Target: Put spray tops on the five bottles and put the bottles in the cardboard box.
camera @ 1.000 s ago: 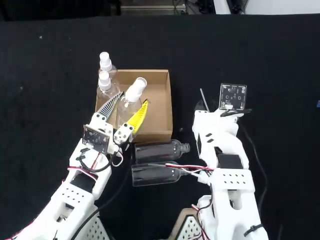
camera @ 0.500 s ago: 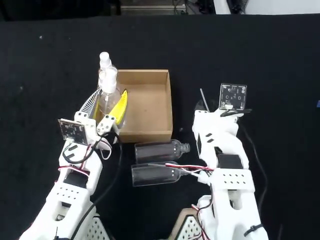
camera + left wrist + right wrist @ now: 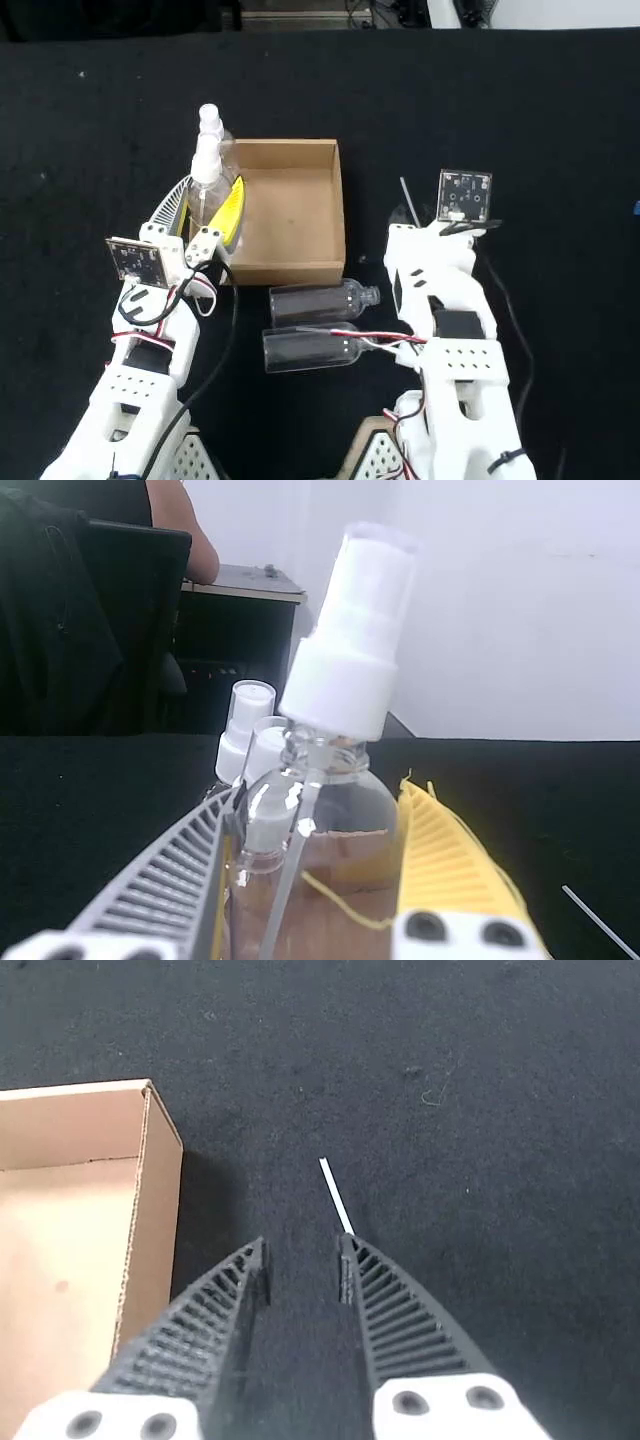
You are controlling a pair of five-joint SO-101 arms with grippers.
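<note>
Left wrist view, bottle (image 3: 340, 850) in left fingers (image 3: 445, 870), base cut off

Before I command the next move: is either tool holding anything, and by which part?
The left tool grips a capped bottle by its clear body; the right tool holds nothing.

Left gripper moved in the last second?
Yes. The left gripper, shut on a bottle, went from above the middle of the cardboard box to its wall on that arm's side.
</note>
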